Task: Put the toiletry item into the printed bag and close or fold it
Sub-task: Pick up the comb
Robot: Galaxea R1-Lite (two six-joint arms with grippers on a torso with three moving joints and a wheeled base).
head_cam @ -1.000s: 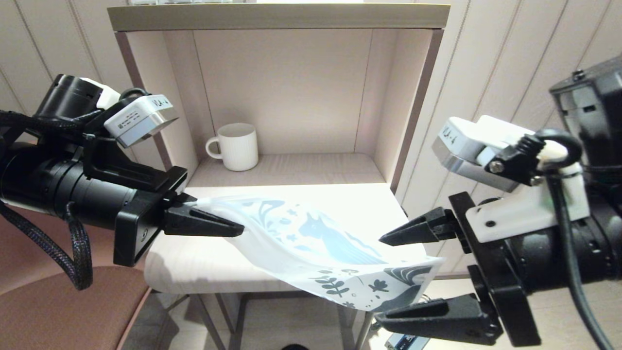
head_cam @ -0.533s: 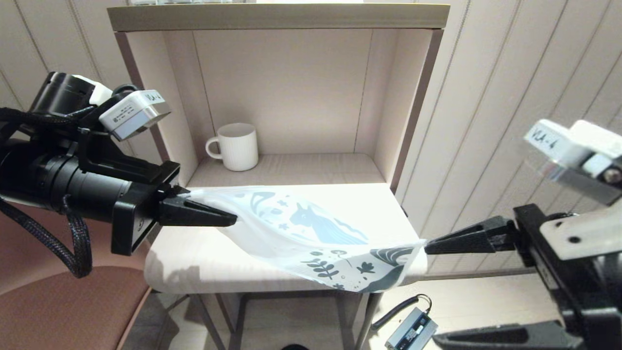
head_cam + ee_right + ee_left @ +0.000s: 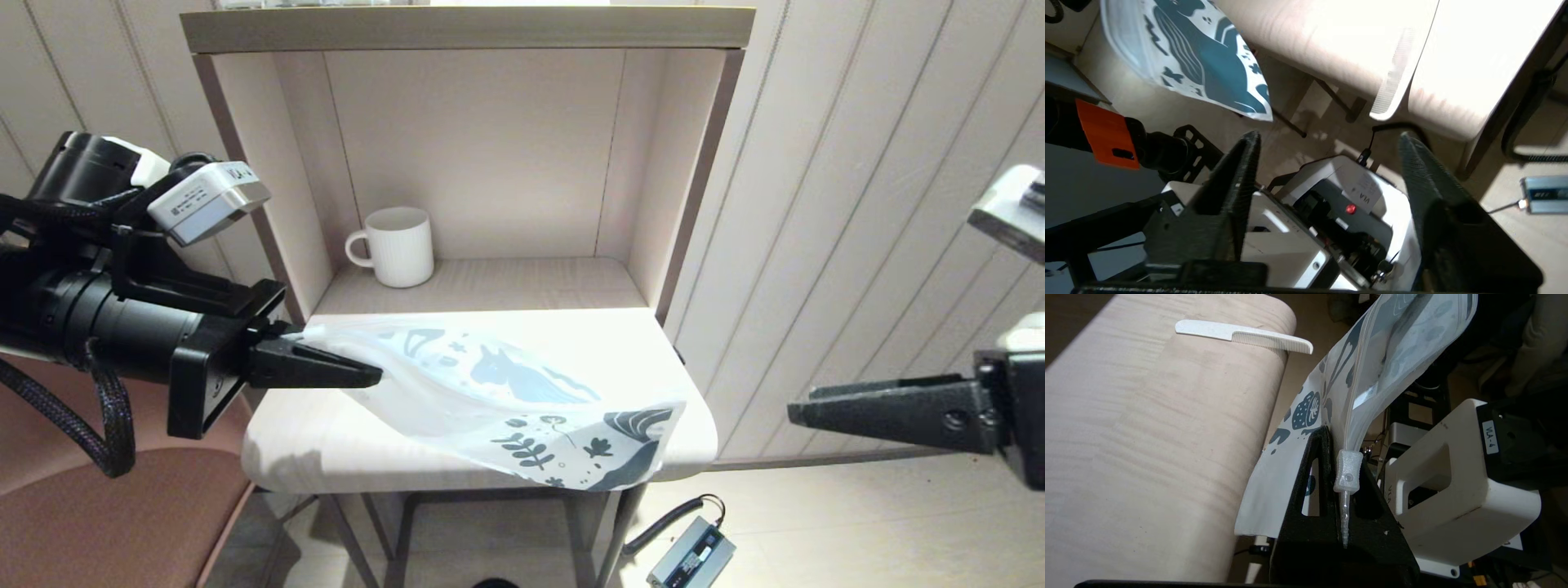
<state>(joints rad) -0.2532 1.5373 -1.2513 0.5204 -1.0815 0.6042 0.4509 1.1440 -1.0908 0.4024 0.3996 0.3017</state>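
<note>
Translucent plastic, the printed bag (image 3: 522,408) hangs off the left gripper (image 3: 326,371), fingers clamped on its zip end, prob. to keep the mouth reachable. The comb (image 3: 1245,335) isn't in yet: lies on the table (image 3: 326,445) edge, hidden by the bag in the head view. Right gripper (image 3: 1327,163) at 3 o'clock, fingers apart, holding nothing.

Right gripper (image 3: 1327,163): now withdrawn to the right, well apart from the printed bag (image 3: 522,408); jaws spread wide, no longer at the bag's printed end. Left gripper (image 3: 359,377): shifted slightly left and down, clamp unchanged. Printed bag: freed end now droops over the table (image 3: 326,441) front edge.
</note>
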